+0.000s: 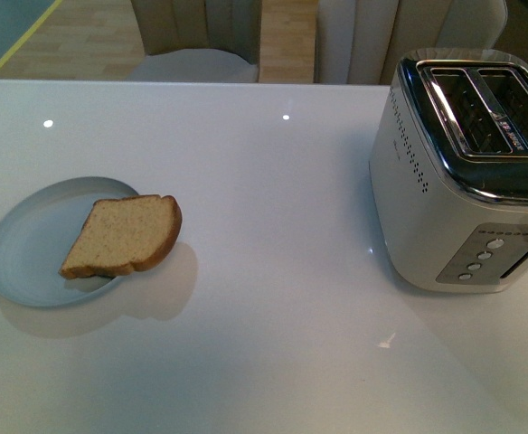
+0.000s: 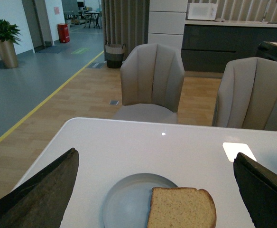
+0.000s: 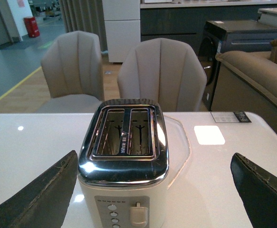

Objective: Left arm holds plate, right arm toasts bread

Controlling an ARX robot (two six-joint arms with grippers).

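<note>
On glossy white table [image 1: 273,181], plate [image 1: 29,244], bread [image 1: 127,235], toaster [image 1: 427,208]; beige chairs [image 2: 152,80] behind

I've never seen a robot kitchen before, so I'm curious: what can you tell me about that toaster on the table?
The toaster is a cream-white two-slot model with a shiny chrome top. Both slots are empty, with wire racks visible inside. Its front panel carries a column of small round buttons beside a pale lever. Rows of small vent holes dot one side. It stands upright on the glossy white table, on the robot's right, and nothing else touches it.
</note>
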